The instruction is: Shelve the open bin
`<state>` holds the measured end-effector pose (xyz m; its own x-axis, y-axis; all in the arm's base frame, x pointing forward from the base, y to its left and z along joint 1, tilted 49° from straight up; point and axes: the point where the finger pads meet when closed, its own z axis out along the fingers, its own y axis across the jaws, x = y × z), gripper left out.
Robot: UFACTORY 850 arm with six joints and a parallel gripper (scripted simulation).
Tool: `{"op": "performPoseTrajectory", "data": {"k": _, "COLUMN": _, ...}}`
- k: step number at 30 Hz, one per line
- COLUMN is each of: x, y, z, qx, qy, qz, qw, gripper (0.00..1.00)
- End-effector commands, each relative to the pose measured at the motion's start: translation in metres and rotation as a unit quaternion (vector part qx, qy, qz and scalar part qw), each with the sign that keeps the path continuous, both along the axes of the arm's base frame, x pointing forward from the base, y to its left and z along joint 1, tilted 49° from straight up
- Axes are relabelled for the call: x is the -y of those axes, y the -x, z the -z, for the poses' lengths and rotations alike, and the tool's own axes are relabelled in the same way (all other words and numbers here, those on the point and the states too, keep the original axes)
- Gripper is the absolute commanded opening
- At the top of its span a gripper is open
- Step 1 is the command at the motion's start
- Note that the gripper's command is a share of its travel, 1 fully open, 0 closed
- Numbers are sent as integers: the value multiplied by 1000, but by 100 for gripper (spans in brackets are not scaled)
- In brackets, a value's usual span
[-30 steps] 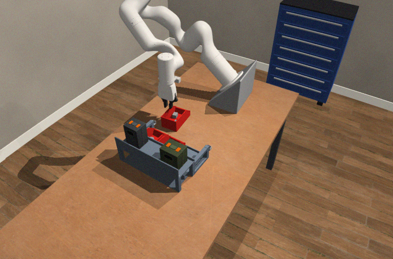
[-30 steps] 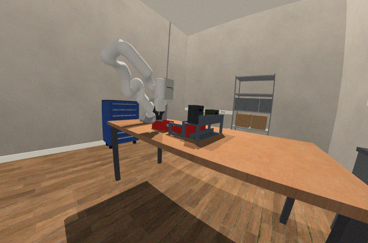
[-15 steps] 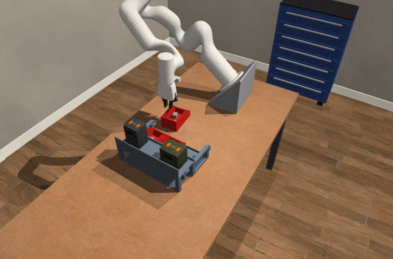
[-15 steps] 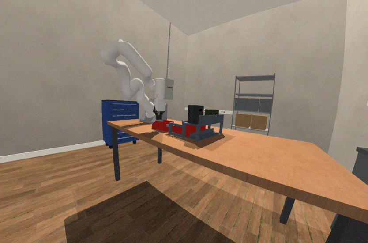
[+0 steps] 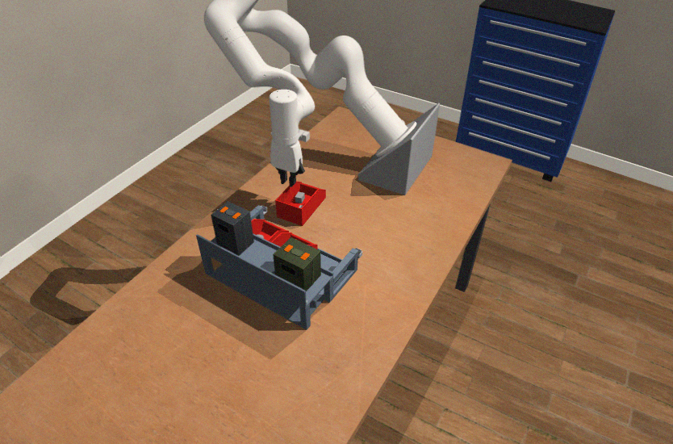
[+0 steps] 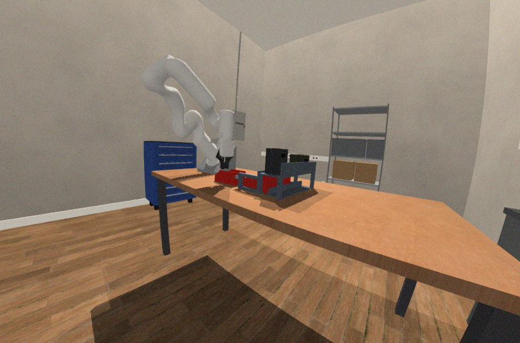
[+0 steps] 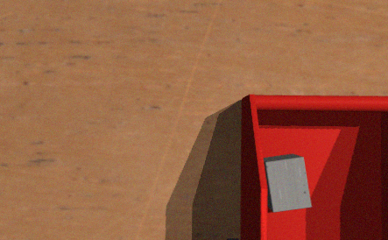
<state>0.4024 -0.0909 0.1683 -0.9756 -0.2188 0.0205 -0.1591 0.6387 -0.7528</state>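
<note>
The loose red bin [image 5: 289, 211] [image 6: 227, 178] [image 7: 331, 102] stands upright on the table, in front of the shelf, with a grey block [image 5: 299, 197] [image 7: 288, 184] inside. My gripper [image 5: 288, 182] [image 6: 225, 166] points down just above the bin's far-left edge in the top view. Its fingers are partly open with nothing between them; they are outside the wrist view. The blue-grey shelf [image 5: 253, 285] [image 6: 298, 166] holds red bins [image 5: 262, 229] [image 6: 249, 183] under its upper board. That board and the boxes hide most of the row; the gap cannot be made out clearly.
A tall dark box [image 5: 232, 230] [image 6: 275, 161] and an olive box [image 5: 297, 264] [image 6: 299, 158] stand on the shelf's upper board. Blue-grey end frames rise at the shelf's sides. The arm's grey wedge base [image 5: 418, 152] stands on the table behind the loose bin.
</note>
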Motion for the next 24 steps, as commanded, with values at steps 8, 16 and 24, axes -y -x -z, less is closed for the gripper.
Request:
{"op": "performPoseTrajectory", "data": {"k": 8, "x": 7, "y": -2, "z": 6, "qx": 0, "qy": 0, "qz": 0, "qw": 1000, "gripper": 29}}
{"op": "performPoseTrajectory", "data": {"k": 16, "x": 7, "y": -2, "z": 6, "qx": 0, "qy": 0, "qz": 0, "qw": 1000, "gripper": 29}}
{"op": "performPoseTrajectory", "data": {"k": 24, "x": 14, "y": -3, "z": 13, "qx": 0, "qy": 0, "qz": 0, "qw": 1000, "gripper": 29}}
